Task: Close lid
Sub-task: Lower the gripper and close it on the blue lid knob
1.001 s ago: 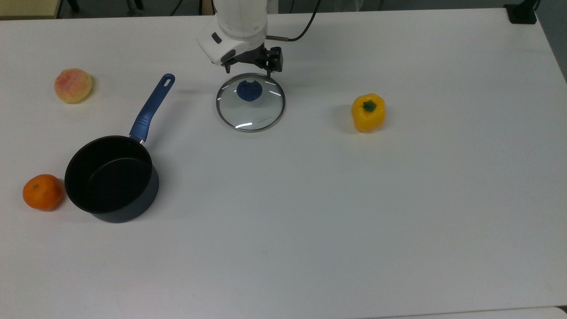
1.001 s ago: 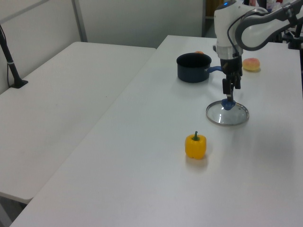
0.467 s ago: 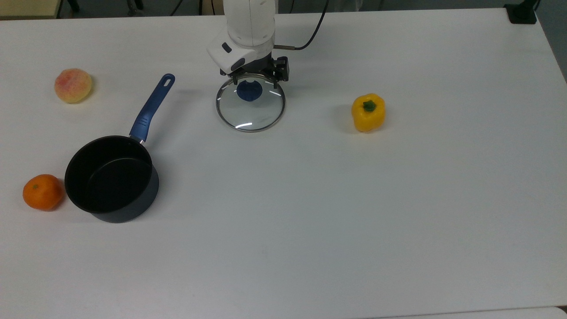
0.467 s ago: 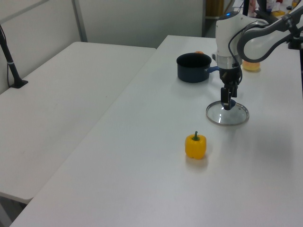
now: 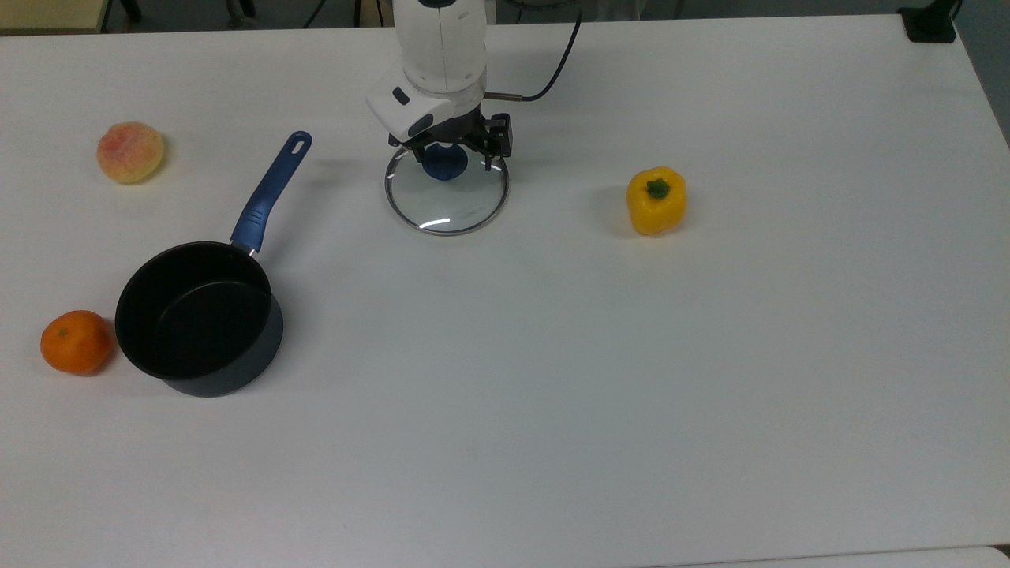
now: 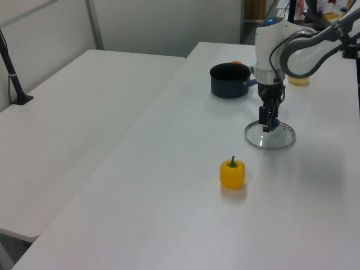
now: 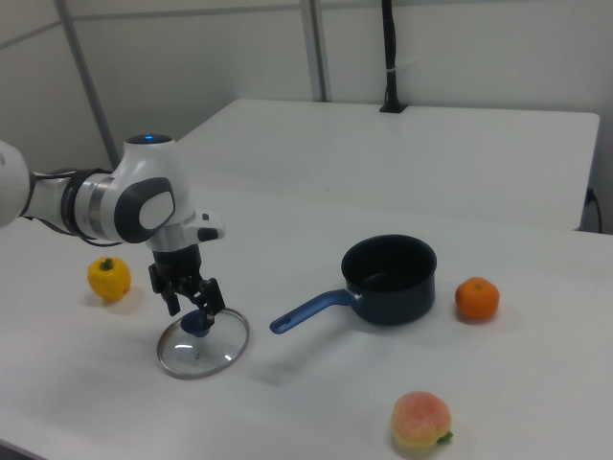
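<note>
The lid (image 5: 451,203) lies flat on the white table, clear glass with a metal rim and a blue knob (image 5: 444,164). It also shows as the lid (image 6: 271,138) and the lid (image 7: 206,349). My gripper (image 5: 450,155) hangs straight down over the knob, open, with one finger on each side of it. The left view shows the gripper (image 6: 268,121) low at the knob, and so does the right view's gripper (image 7: 194,305). The dark saucepan (image 5: 197,317) with a blue handle (image 5: 271,192) stands open and apart from the lid, toward the top view's lower left.
A yellow bell pepper (image 5: 656,199) sits to the top view's right of the lid. A peach (image 5: 130,151) lies at the far left, and an orange (image 5: 76,341) sits just off the saucepan's left side. A second white table (image 6: 67,124) adjoins this one.
The gripper has come down and shifted over the lid, so its fingers now straddle the blue knob. The lid and saucepan have not moved.
</note>
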